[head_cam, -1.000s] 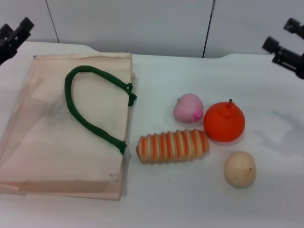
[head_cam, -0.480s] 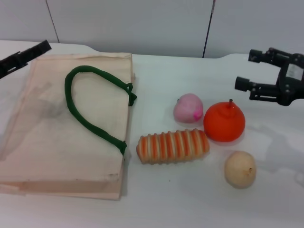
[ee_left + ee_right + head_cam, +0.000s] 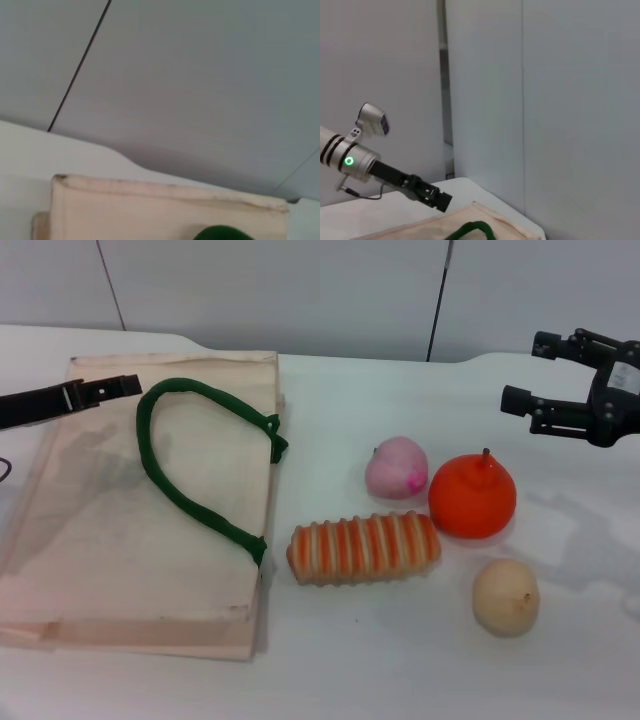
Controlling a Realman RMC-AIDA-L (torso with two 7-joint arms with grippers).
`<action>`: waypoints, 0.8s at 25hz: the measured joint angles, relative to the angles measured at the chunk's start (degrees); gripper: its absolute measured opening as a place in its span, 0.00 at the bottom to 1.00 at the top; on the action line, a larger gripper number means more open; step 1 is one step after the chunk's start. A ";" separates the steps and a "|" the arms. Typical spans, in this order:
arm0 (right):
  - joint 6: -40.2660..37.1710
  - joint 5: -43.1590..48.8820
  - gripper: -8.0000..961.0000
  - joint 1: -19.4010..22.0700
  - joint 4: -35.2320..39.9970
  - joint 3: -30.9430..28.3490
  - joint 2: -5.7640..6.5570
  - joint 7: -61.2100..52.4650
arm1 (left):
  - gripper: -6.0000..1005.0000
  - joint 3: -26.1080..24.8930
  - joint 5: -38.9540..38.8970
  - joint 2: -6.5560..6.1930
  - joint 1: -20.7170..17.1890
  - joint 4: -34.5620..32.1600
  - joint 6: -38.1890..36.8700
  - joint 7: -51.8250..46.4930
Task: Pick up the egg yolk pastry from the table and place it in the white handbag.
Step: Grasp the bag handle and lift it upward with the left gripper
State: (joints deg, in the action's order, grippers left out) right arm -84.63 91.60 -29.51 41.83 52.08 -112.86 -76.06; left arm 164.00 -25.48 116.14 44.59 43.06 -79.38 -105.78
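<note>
The egg yolk pastry [image 3: 505, 596], a small tan ball with a dimple, lies on the white table at the front right. The white handbag [image 3: 100, 540] lies flat on the left, its dark green handle [image 3: 190, 480] looped on top. My right gripper [image 3: 528, 370] hovers open and empty at the far right, beyond the orange fruit and well above and behind the pastry. My left gripper [image 3: 128, 387] reaches in from the left over the bag's far corner, next to the handle; it also shows in the right wrist view [image 3: 432, 196]. The bag's far edge [image 3: 165, 195] shows in the left wrist view.
An orange fruit [image 3: 472, 496], a pink peach-like ball [image 3: 396, 468] and a long orange-striped bread roll [image 3: 364, 547] lie between the bag and the pastry. A grey panelled wall [image 3: 300, 290] stands behind the table.
My left gripper has swung in from the far left corner to over the bag's far edge near the handle. My right gripper came in from the right, then drew slightly back.
</note>
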 joint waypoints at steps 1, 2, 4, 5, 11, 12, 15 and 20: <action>0.12 0.35 0.90 0.00 0.00 -0.35 -0.11 0.02 | 0.87 0.00 0.65 -0.02 0.21 0.01 0.18 -0.22; 0.32 0.65 0.90 -0.01 0.00 -0.65 -0.24 0.04 | 0.87 0.00 1.40 -0.07 0.51 0.01 0.32 -0.47; 0.91 1.03 0.90 -0.03 0.00 -0.92 -0.56 0.05 | 0.87 0.00 3.82 -0.20 1.49 0.02 0.74 -1.39; 1.12 1.09 0.90 -0.05 0.01 -0.96 -0.67 0.06 | 0.87 0.00 5.80 -0.27 2.27 0.03 1.11 -2.11; 1.40 1.26 0.89 -0.18 0.09 -1.80 -0.86 0.06 | 0.86 0.00 12.41 -0.08 5.66 -0.44 3.74 -3.21; 1.40 1.27 0.89 -0.20 0.08 -1.96 -0.91 0.06 | 0.86 0.00 12.78 -0.08 5.95 -0.57 3.99 -3.28; 1.46 1.30 0.89 -0.21 0.05 -2.18 -1.07 0.08 | 0.86 0.00 13.51 -0.21 6.30 -1.47 4.19 -3.17; 1.50 1.31 0.89 -0.20 0.05 -2.94 -1.37 0.40 | 0.86 0.00 16.12 -0.34 7.31 -2.34 4.84 -3.49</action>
State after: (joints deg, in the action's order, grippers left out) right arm -83.13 92.90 -29.71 41.88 49.14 -114.24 -75.66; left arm 164.00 -9.36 115.80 51.90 40.72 -74.53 -109.27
